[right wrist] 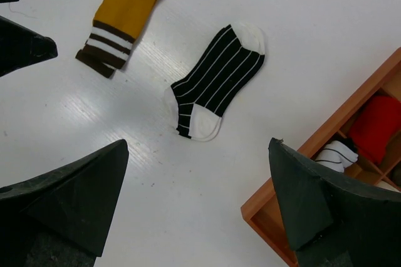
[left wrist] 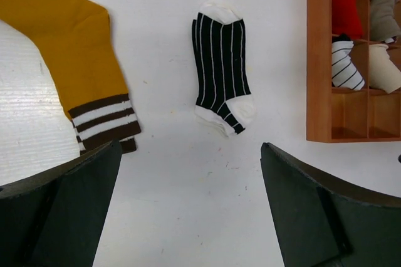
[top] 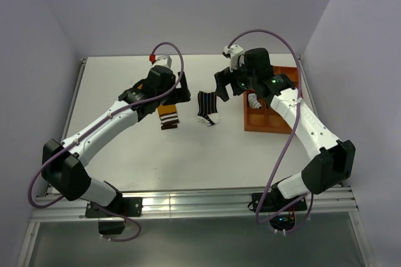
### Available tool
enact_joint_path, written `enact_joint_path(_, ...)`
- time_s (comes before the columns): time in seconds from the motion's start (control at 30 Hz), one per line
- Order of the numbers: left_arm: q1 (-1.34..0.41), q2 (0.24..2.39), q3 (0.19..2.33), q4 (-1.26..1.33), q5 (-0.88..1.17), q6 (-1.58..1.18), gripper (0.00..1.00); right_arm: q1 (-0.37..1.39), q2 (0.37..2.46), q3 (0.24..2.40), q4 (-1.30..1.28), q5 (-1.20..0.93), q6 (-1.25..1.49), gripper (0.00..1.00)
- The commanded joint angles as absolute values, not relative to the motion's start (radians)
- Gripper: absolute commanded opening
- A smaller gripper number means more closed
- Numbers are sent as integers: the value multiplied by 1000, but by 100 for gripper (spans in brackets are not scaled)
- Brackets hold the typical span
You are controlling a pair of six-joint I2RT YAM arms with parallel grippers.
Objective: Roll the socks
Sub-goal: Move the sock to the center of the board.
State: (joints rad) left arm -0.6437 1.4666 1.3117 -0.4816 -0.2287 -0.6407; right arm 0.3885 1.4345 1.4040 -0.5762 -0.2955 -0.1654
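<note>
- The black-and-white striped fabric sock (top: pixel 208 109) lies flat on the white table (top: pixel 188 160). It is near the orange-brown wooden compartment tray (top: pixel 269 128), on the tray's left-arm side and apart from it.
- The mustard-orange fabric sock with a brown-and-white striped cuff (top: pixel 168 116) lies farther from the tray, beyond the striped sock, and the two do not touch.
- The striped sock's long axis runs roughly along the tray's near-to-far side, a little tilted.
- The right gripper (top: pixel 222 85) hangs between the tray and the striped sock's far end, jaws spread wide and empty.
- The left gripper (top: pixel 183 90), equally wide and empty, hangs between the mustard sock and the striped sock.
- Both wrist views frame the striped sock between the fingers. The right arm looks slightly nearer to it, and the left arm better placed for the mustard sock.
</note>
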Motion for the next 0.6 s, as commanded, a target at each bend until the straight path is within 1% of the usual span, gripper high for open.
enact_joint_path(0.0, -640, 1454, 1309, -422, -201, -614, 99, 388, 1394, 1408, -535, -279, -176, 100)
enact_joint_path(0.27, -644, 1447, 1263, -336, -176, -554, 99, 384, 1376, 1405, -534, -291, -179, 100)
enact_joint_path(0.4, -678, 1460, 1215, -214, -184, -483, 99, 368, 1367, 1408, -538, -287, -179, 100)
enact_joint_path(0.47, -698, 1497, 1204, -189, -178, -443, 99, 344, 1362, 1410, -552, -299, -183, 100)
enact_joint_path(0.57, -756, 1577, 1210, -149, -176, -368, 97, 276, 1353, 1394, -566, -330, -193, 100)
